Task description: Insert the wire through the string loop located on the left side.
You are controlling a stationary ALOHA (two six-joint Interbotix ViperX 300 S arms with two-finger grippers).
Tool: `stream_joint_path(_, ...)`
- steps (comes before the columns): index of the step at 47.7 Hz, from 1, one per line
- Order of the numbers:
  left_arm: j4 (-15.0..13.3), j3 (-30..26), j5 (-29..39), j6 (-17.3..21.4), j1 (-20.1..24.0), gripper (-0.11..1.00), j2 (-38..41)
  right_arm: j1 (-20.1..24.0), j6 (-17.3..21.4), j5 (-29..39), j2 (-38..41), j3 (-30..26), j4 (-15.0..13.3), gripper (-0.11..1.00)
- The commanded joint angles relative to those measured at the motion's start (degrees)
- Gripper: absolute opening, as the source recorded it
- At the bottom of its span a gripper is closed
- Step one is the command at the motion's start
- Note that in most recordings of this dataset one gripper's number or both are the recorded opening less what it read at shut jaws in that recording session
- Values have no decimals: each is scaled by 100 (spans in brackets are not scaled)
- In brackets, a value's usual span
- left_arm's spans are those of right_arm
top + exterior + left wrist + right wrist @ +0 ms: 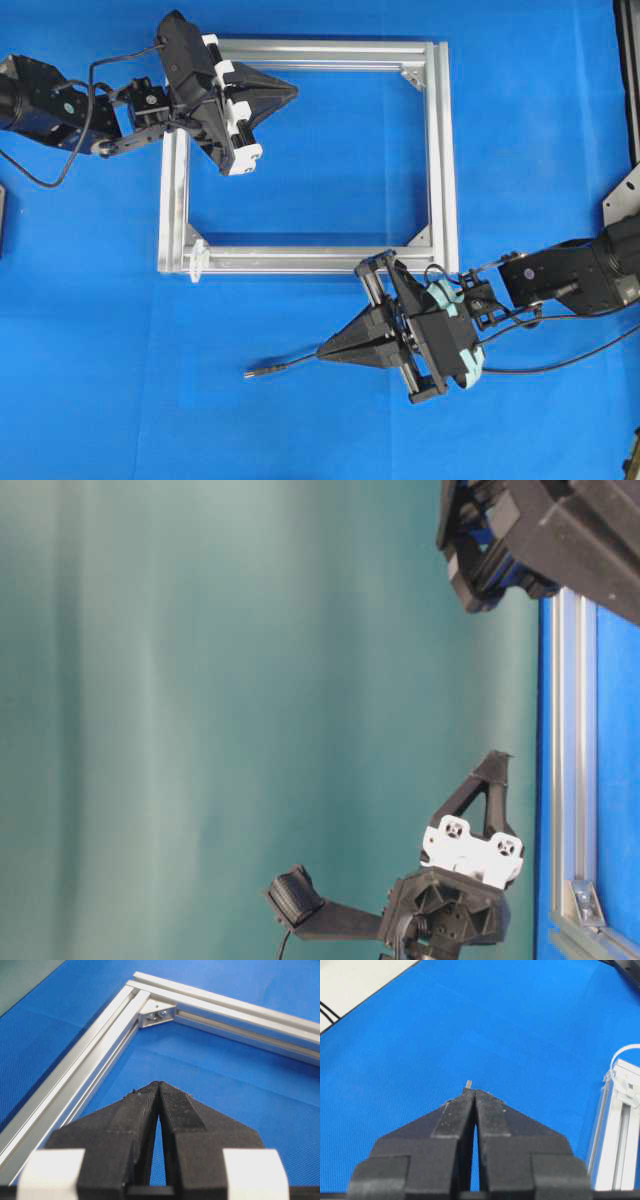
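My right gripper [322, 352] is shut on the wire [296, 360] below the frame's near rail. The dark plug [260, 371] sticks out left of the fingertips. In the right wrist view the jaws [475, 1092] are pressed together and only the plug's silvery tip [469, 1083] peeks past them. The white string loop [197, 256] stands at the frame's near-left corner, up and to the left of the plug, and shows again as the loop [624, 1055] at the right. My left gripper [293, 91] is shut with nothing in it, over the frame's far-left part; its jaws [158, 1085] meet at the tips.
The square aluminium frame [441, 150] lies flat on the blue table, with a corner bracket [157, 1014] ahead of my left gripper. From table level my left gripper [497, 759] hovers above the frame rail [566, 740]. Black arm cables [560, 362] trail right.
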Motion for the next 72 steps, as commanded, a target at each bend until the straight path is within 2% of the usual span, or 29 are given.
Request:
stream_joint_path(1,79,-97,97,-26,-62,0,-185,70,35,-18,-211,-35,0,1)
stream_joint_path(11,79,-114,123,-26,-62,0,-202,79,290,431,-229,-158,0,-2)
stream_joint_path(25,79,-114,114,-26,-62,0,-202,79,554,475,-237,-167,0,-1)
stream_joint_path(28,79,-105,123,-26,-62,0,-202,79,615,457,-229,-176,0,3)
stream_joint_path(34,79,-97,123,-26,-62,0,-202,97,721,483,-193,-246,0,27)
stream_joint_path(42,79,-88,123,-35,-62,0,-211,97,747,615,-123,-378,53,79)
stream_joint_path(45,79,-88,123,-35,-62,0,-211,97,747,694,-70,-439,123,90)
stream_joint_path(50,79,-79,123,-35,-62,0,-211,97,747,773,88,-562,246,82)
stream_joint_path(56,79,-79,123,-35,-62,0,-211,105,879,800,439,-703,457,84)
stream_joint_path(72,79,-62,123,-35,-62,0,-211,158,1248,773,1081,-940,659,84)
